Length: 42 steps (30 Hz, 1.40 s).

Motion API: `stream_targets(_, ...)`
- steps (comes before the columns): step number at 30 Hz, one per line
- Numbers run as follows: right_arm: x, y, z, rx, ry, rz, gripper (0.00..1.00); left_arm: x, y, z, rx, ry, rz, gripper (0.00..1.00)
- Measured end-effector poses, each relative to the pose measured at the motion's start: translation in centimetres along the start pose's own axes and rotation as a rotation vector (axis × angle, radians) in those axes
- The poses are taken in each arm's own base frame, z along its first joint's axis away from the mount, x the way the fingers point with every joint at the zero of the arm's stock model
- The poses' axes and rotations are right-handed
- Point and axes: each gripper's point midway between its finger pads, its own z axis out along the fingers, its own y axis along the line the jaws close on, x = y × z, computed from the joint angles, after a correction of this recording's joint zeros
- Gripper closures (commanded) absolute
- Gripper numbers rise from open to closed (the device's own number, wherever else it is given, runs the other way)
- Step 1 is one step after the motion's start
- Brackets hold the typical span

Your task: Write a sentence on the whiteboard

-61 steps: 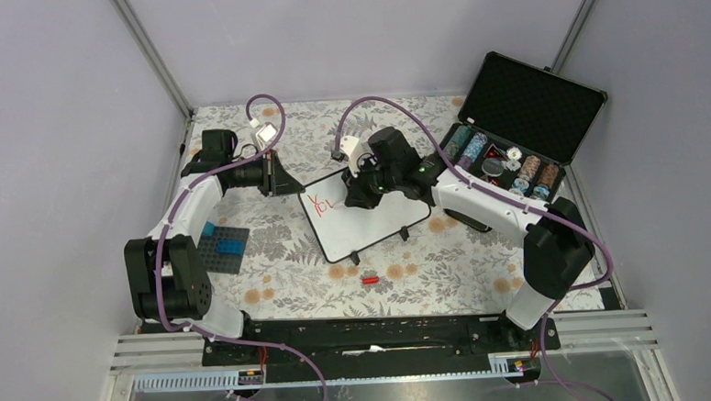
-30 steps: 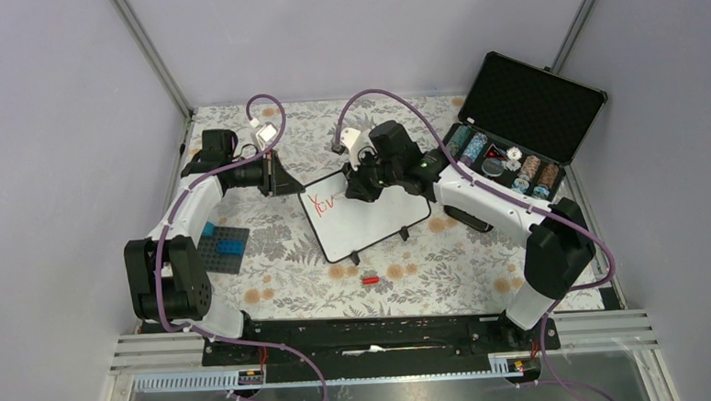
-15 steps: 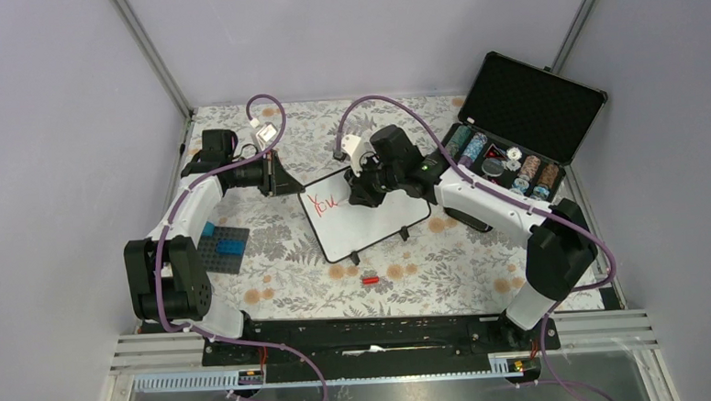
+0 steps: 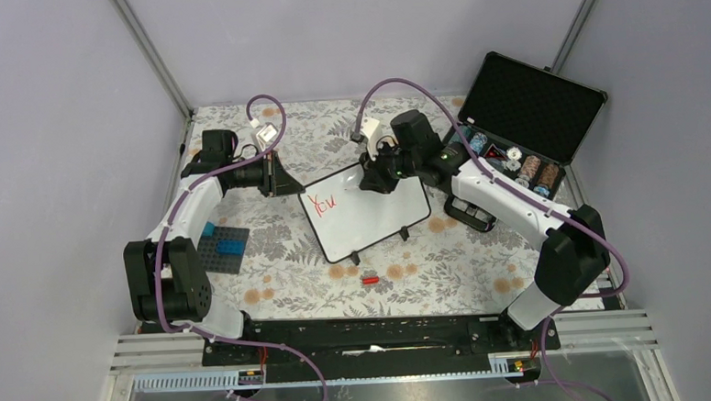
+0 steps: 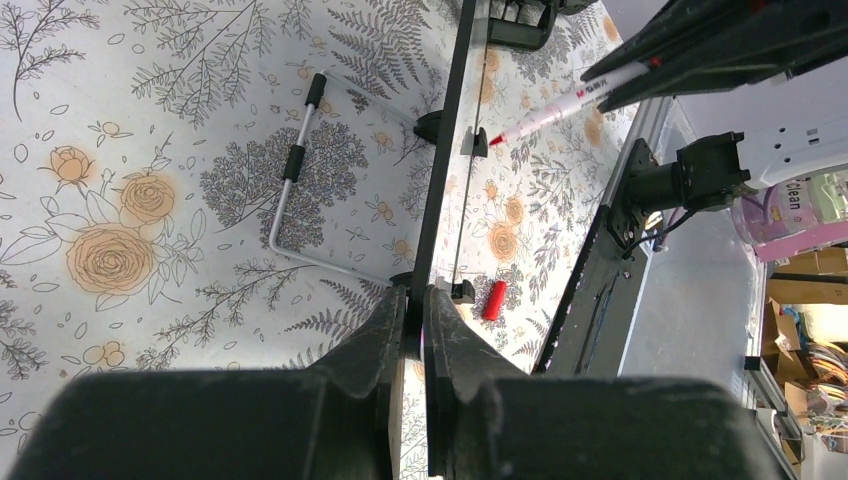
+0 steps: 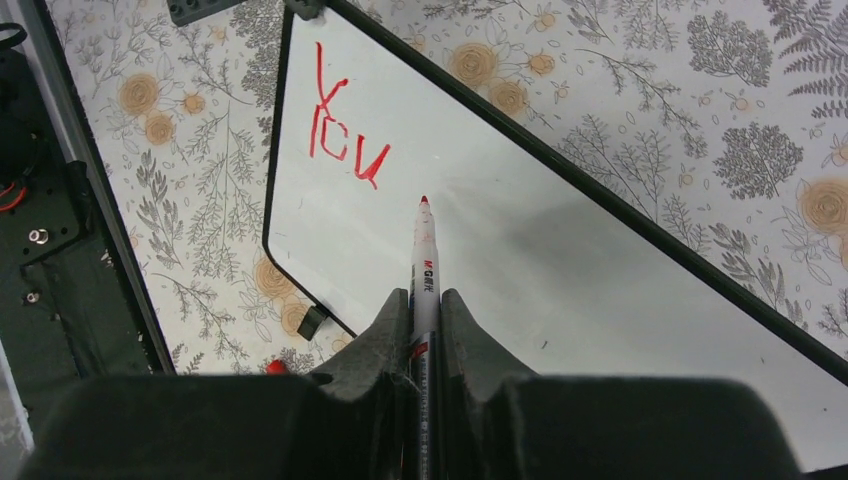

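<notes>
Across the middle of the counter (image 4: 274, 287) the whiteboard (image 4: 371, 225) lies with its long axis running left to right, its right end slanting away toward the open black case (image 4: 523, 109). The left end effector (image 5: 414, 298) is pressed together on the board's rim at the left corner, steadying it. What has just changed is the right arm: a moment ago it was hunched over the board's left half. Now it has drawn back toward the case, and the third red letter is complete. The writing (image 6: 345, 140) reads "You", or near enough. It starts by the held corner and runs along the board's length. The right end effector (image 6: 424, 305) is pinching a marker (image 6: 424, 255) whose long axis points at the board. Its red tip sits just past the last letter, seemingly a hair off the surface, though I can't be sure. I'd say one word is done and most of the sentence is left, with the white stretch ahead of the tip waiting. A red cap (image 4: 370, 279) lies near the board's front edge.
</notes>
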Motion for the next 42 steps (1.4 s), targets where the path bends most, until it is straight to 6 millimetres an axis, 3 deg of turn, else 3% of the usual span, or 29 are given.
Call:
stream_targets(24,-1.5,-0.2,0.0,-0.005,-0.058,0.046,1.00,0.1,-0.1,0.1,-0.007,0.002,0.012,1.00)
stream_targets(33,-1.7,0.8,0.9,-0.026,-0.056,0.031,1.00,0.1,-0.1,0.1,-0.009,0.003,0.014,1.00)
stream_targets(42,-1.4,0.0,1.7,-0.003,-0.042,0.032,1.00,0.0,-0.1,0.2,-0.008,0.002,0.020,1.00)
